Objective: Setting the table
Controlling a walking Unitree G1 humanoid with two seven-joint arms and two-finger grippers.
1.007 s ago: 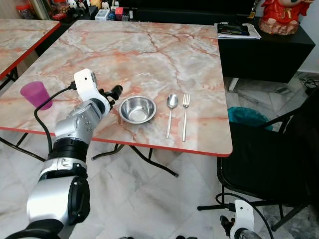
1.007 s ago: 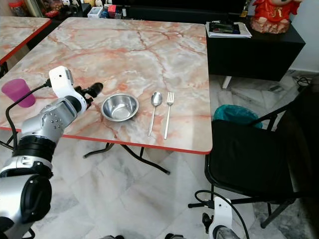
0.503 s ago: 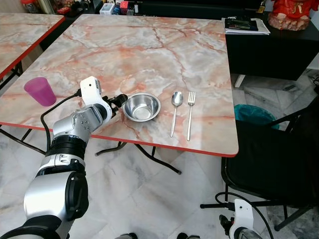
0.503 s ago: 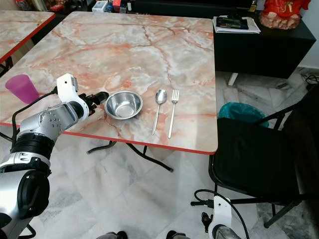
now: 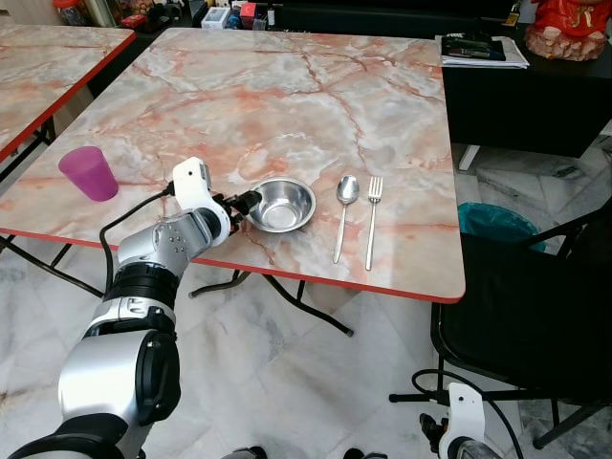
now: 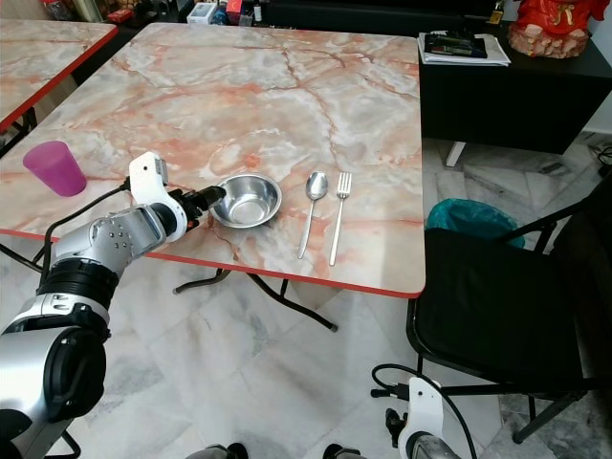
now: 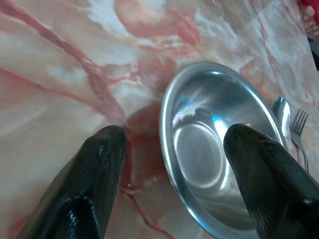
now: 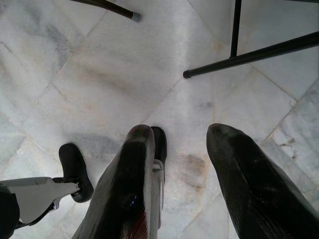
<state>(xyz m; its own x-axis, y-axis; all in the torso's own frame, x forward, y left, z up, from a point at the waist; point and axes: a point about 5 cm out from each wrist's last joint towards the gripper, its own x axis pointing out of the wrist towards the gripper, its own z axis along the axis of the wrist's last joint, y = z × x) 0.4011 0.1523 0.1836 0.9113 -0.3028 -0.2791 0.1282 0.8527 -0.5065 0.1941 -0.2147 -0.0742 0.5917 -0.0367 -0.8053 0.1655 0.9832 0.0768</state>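
**As fingers closed in: left gripper at bowl rim**

While one second passed, advanced the left gripper (image 5: pixel 247 201) from just beside the round steel bowl (image 5: pixel 281 204) to its rim, jaws parted astride the near edge, gripping nothing yet. Sat on pink marble table (image 5: pixel 287 105), beside steel spoon (image 5: pixel 343 212) and fork (image 5: pixel 372 218). Hung idle over floor: right gripper (image 8: pixel 174 164), parted.

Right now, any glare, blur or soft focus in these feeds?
Left wrist view: bright highlights inside the steel bowl, and the near black fingers look soft. Left eye view: sharp, even light, with the left gripper at the bowl's rim. Right wrist view: the marble floor is evenly lit, the fingers slightly soft.
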